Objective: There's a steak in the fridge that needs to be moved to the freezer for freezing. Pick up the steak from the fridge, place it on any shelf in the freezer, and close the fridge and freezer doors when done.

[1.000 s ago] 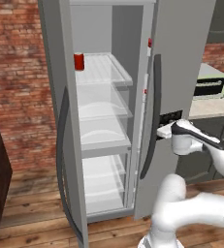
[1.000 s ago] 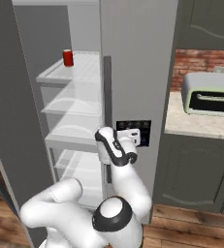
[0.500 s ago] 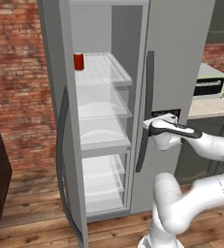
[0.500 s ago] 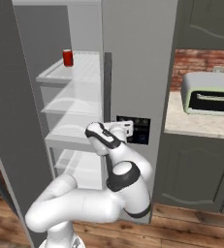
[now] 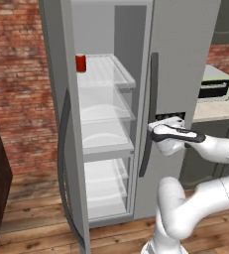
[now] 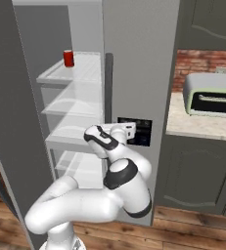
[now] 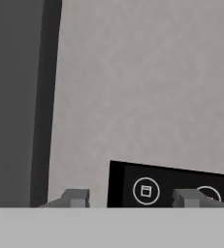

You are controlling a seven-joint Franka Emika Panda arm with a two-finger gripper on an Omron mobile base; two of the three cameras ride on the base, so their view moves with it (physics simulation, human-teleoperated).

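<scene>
Left base view: fridge (image 5: 106, 144) open, freezer door (image 5: 185, 74) shut, gripper (image 5: 151, 130) beside its dark handle (image 5: 148, 116); no steak visible, just a red can (image 5: 81, 63).

Right base view: probably just pushed the freezer shut; next, moving away from that handle.

Hand view: fingertips (image 7: 76, 197) apart, empty, over the dispenser panel (image 7: 171, 186); icons, no readable writing.

No readable text; the dispenser panel (image 7: 171, 186) bears only round icons.
</scene>
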